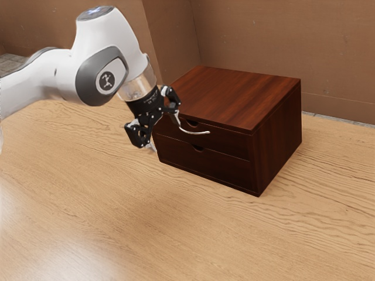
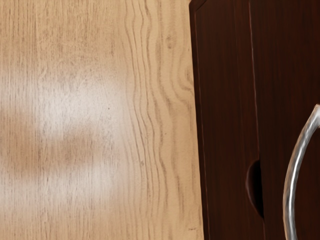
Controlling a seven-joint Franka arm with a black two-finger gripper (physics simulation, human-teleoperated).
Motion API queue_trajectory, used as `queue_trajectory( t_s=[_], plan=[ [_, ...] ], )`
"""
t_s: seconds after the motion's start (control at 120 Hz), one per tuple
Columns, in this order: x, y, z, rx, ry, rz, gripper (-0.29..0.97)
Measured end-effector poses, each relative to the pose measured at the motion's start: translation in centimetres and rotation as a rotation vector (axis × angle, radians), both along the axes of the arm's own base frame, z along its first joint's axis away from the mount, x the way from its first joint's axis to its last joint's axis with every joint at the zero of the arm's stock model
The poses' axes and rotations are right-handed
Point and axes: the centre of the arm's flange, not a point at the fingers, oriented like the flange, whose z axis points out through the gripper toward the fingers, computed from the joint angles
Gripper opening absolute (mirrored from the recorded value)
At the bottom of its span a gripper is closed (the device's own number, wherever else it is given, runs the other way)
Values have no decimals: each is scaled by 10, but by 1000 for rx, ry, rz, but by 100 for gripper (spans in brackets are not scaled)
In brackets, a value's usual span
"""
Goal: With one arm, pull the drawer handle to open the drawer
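A dark wooden cabinet [image 1: 234, 96] with two drawers stands on the table. The upper drawer [image 1: 217, 136] carries a curved silver handle [image 1: 193, 130] and sits flush with the cabinet front. My black gripper [image 1: 159, 124] hovers at the cabinet's front corner on the exterior view's left, just beside the near end of the handle. It is open, with nothing between its fingers. In the wrist view the dark drawer front [image 2: 230, 125] fills one side, with the handle [image 2: 295, 175] arcing along the frame's edge next to a small finger notch [image 2: 255, 187].
The lower drawer [image 1: 202, 161] is also flush. A light wooden table [image 1: 117, 222] spreads wide in front of the cabinet. Brown walls [image 1: 293, 35] stand close behind the cabinet.
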Motion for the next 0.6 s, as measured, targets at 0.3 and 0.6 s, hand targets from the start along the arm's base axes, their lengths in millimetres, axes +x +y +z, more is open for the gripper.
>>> queue_trajectory(
  t_s=[0.3,0.6],
  plan=[
    [17,-8,-15,3,-40,-25,68],
    [30,0,-30,5,-58,-21,68]
  ],
)
